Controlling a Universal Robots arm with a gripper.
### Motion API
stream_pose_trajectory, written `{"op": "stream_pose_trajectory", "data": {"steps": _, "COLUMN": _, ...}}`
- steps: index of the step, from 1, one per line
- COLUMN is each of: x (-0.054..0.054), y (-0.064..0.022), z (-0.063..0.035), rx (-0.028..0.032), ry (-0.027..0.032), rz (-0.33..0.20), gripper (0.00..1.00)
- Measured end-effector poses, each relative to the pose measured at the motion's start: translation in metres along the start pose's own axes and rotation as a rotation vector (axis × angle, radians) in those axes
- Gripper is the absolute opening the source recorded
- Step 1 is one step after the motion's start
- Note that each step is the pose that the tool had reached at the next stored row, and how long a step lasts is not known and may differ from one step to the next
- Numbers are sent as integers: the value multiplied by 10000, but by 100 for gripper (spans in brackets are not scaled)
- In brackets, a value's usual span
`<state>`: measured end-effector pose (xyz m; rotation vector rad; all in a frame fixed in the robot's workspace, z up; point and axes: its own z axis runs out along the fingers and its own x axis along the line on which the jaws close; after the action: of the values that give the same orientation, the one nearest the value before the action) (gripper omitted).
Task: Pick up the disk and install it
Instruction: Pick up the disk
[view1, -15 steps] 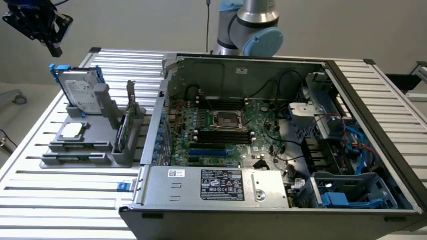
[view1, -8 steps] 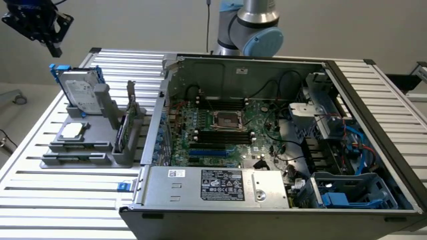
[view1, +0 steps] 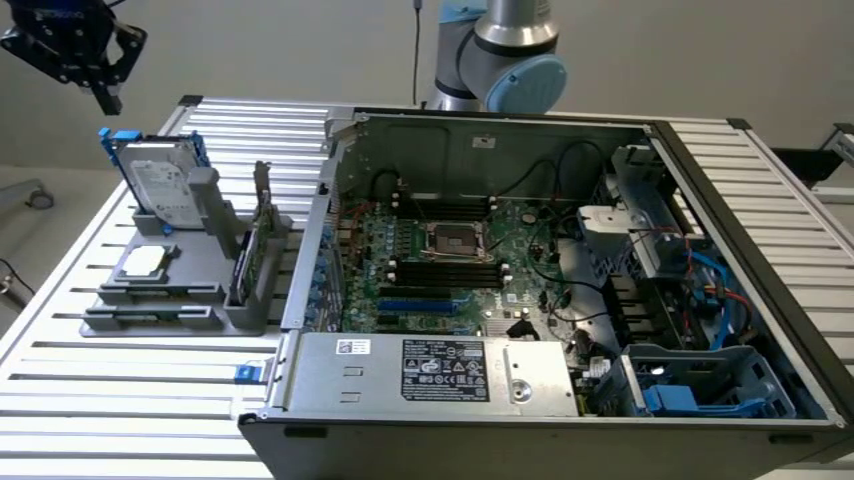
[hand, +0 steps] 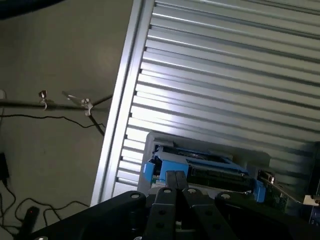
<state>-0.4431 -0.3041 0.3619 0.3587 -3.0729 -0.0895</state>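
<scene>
Claw (view1: 104, 98) shut tight w/ nothing in it, up in the air. Disk (view1: 163, 185) sits below it, apart, stood on edge in grey rack (view1: 200, 292) on table (view1: 120, 400), prob. so top edge is easy to grab.

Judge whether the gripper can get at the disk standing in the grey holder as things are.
Probably yes. The gripper hangs above the disk, whose top edge stands bare above the grey holder, nothing between them. Its jaws are shut, though.

Soft even light, glare on ribbed table (hand: 210, 75)
</scene>
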Motion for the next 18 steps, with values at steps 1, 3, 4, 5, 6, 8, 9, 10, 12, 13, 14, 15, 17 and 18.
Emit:
{"op": "stream_pose_trajectory", "data": {"steps": 1, "x": 0, "y": 0, "z": 0, "rx": 8, "ry": 8, "rz": -178, "gripper": 11}}
{"op": "stream_pose_trajectory", "data": {"steps": 3, "x": 0, "y": 1, "z": -12, "rx": 24, "ry": 30, "rz": -543, "gripper": 11}}
{"op": "stream_pose_trajectory", "data": {"steps": 4, "x": 1, "y": 2, "z": -28, "rx": 31, "ry": 39, "rz": -722, "gripper": 11}}
{"op": "stream_pose_trajectory", "data": {"steps": 5, "x": 2, "y": 3, "z": -46, "rx": 38, "ry": 48, "rz": -903, "gripper": 11}}
{"op": "stream_pose_trajectory", "data": {"steps": 6, "x": 3, "y": 4, "z": -66, "rx": 45, "ry": 60, "rz": -1081, "gripper": 11}}
{"op": "stream_pose_trajectory", "data": {"steps": 8, "x": 4, "y": 6, "z": -105, "rx": 59, "ry": 83, "rz": -1451, "gripper": 11}}
{"op": "stream_pose_trajectory", "data": {"steps": 9, "x": 5, "y": 7, "z": -121, "rx": 66, "ry": 93, "rz": -1631, "gripper": 11}}
{"op": "stream_pose_trajectory", "data": {"steps": 10, "x": 5, "y": 9, "z": -137, "rx": 73, "ry": 105, "rz": -1811, "gripper": 11}}
{"op": "stream_pose_trajectory", "data": {"steps": 12, "x": 6, "y": 9, "z": -153, "rx": 87, "ry": 127, "rz": -2170, "gripper": 11}}
{"op": "stream_pose_trajectory", "data": {"steps": 13, "x": 6, "y": 10, "z": -154, "rx": 95, "ry": 136, "rz": -2358, "gripper": 11}}
{"op": "stream_pose_trajectory", "data": {"steps": 14, "x": 7, "y": 10, "z": -154, "rx": 103, "ry": 145, "rz": -2538, "gripper": 11}}
{"op": "stream_pose_trajectory", "data": {"steps": 15, "x": 7, "y": 10, "z": -155, "rx": 112, "ry": 151, "rz": -2718, "gripper": 11}}
{"op": "stream_pose_trajectory", "data": {"steps": 17, "x": 6, "y": 10, "z": -156, "rx": 133, "ry": 152, "rz": -3078, "gripper": 11}}
{"op": "stream_pose_trajectory", "data": {"steps": 18, "x": 6, "y": 10, "z": -156, "rx": 144, "ry": 150, "rz": -3257, "gripper": 11}}
